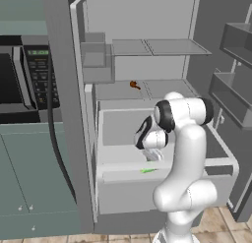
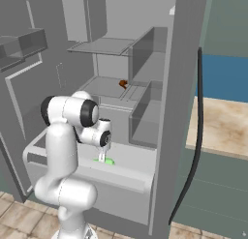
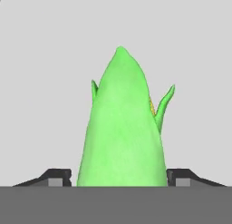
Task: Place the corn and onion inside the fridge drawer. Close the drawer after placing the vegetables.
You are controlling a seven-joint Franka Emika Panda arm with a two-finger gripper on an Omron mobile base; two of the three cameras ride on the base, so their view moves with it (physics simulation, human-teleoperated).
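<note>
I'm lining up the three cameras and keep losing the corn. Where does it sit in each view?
Left base view: the corn is a thin green sliver low in the centre, just below the gripper.
Right base view: green patch left of centre, under the gripper.
Hand view: it rises between the fingertips, centre frame.
Shared landmark: the fridge drawer beneath it.

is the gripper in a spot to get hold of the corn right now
Probably yes. In the hand view the corn lies right between the two fingertips, nothing between them. The base views show the gripper lowered into the open fridge drawer, just above the corn.
</note>
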